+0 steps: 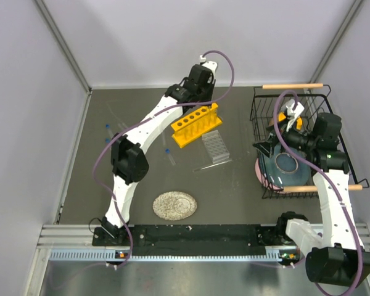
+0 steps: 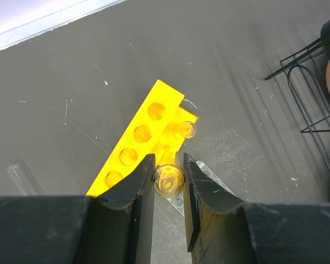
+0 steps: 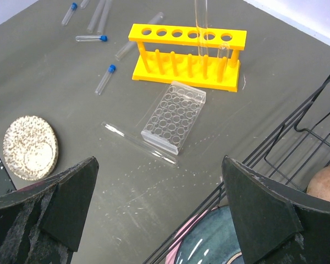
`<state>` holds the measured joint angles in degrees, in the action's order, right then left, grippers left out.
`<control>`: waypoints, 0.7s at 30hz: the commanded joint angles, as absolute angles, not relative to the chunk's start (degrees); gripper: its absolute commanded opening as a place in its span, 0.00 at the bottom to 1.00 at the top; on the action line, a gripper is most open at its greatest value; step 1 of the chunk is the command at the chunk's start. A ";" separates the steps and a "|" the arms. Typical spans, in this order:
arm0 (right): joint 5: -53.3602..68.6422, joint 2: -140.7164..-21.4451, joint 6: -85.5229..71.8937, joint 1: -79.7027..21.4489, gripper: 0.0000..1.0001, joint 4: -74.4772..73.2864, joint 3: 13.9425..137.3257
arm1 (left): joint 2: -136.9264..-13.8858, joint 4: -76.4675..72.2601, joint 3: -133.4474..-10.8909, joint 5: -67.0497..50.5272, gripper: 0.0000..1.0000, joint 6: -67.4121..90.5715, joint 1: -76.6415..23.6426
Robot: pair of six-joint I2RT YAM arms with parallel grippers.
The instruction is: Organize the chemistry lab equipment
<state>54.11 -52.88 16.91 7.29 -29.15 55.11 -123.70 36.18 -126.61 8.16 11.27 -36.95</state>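
The yellow six-hole test-tube rack (image 1: 197, 125) stands at the table's middle back; it also shows in the left wrist view (image 2: 137, 143) and the right wrist view (image 3: 187, 52). My left gripper (image 1: 197, 98) (image 2: 168, 165) is shut on a thin glass tube (image 2: 168, 180), held upright over the rack's second peg from its end (image 3: 201, 22). Another tube (image 3: 224, 52) stands on the end peg. The small clear gridded rack (image 1: 214, 147) (image 3: 173, 115) lies in front, with a loose glass tube (image 3: 137, 143) beside it. Blue-capped vials (image 3: 104, 78) lie to the left. My right gripper (image 1: 265, 151) (image 3: 159, 160) is open and empty.
A black wire basket (image 1: 296, 142) (image 3: 319, 110) with bowls stands at the right, under my right wrist. A round speckled grey plate (image 1: 174, 205) (image 3: 30, 147) lies near the front middle. More clear tubes and vials (image 1: 108, 132) lie at the left back.
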 commanded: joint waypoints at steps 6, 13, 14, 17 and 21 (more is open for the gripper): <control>55.28 -53.00 17.75 7.91 0.95 -26.98 54.58 | -126.74 34.98 -128.06 8.53 0.12 8.53 -37.53; 55.20 -53.09 18.02 7.91 0.95 -26.89 54.58 | -127.00 34.28 -126.22 8.61 0.26 8.17 -37.79; 55.20 -53.17 18.10 7.91 0.95 -26.89 54.41 | -126.83 34.19 -125.78 8.70 0.28 8.26 -37.88; 55.11 -53.35 18.11 7.91 0.95 -26.81 54.23 | -125.78 33.49 -124.02 9.05 0.39 8.79 -37.88; 55.11 -53.44 18.28 7.91 0.95 -26.63 54.14 | -123.49 32.87 -122.44 9.40 0.55 9.40 -37.88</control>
